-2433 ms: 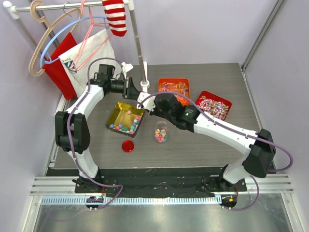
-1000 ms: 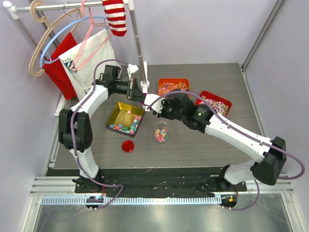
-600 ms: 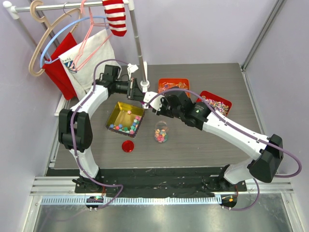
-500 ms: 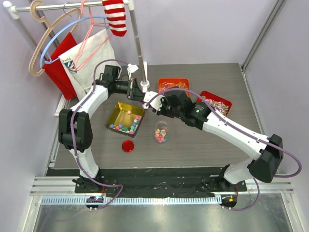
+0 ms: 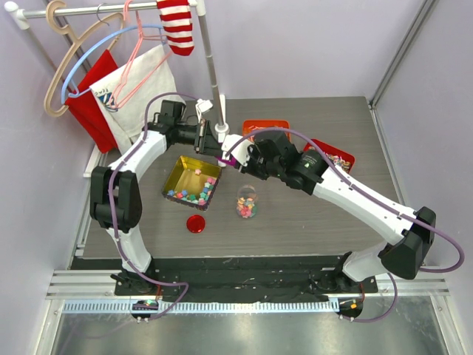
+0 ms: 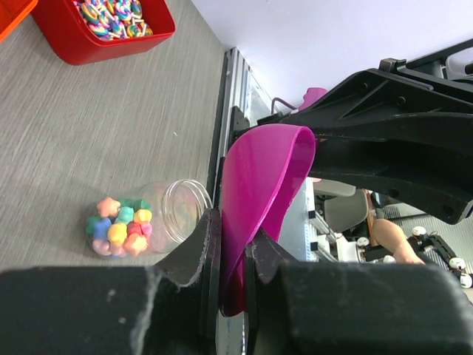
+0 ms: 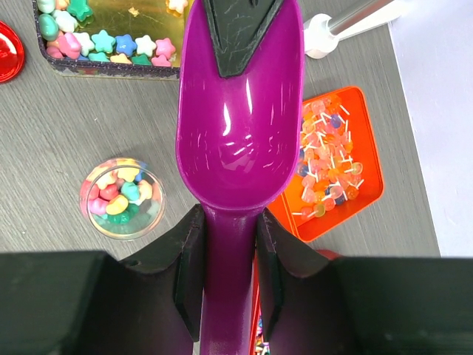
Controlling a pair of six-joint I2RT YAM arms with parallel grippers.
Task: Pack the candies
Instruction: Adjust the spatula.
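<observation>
Both grippers hold one magenta scoop [image 7: 240,126] above the table, behind the gold tin [image 5: 177,177]. My left gripper [image 6: 233,259] is shut on the scoop's [image 6: 259,177] bowl wall, with one fingertip [image 7: 240,33] inside the bowl. My right gripper [image 7: 228,251] is shut on the handle. In the top view the left gripper [image 5: 219,140] and the right gripper [image 5: 238,157] meet at the scoop [image 5: 226,159]. The bowl is empty. Small pastel candies [image 7: 111,41] lie in the gold tin, and more candies [image 6: 118,225] fill part of an open glass jar [image 5: 247,203].
An orange tin [image 7: 340,163] of wrapped sweets and a red tin [image 6: 103,29] of striped sweets stand at the back right. A red lid [image 5: 196,223] lies in front of the gold tin. A rack pole [image 5: 220,118] with hangers stands behind the grippers.
The right gripper has moved up and left to the scoop and its jaws are about as far open as before. Earlier the left gripper swung right; over the last second it has stayed nearly still.
</observation>
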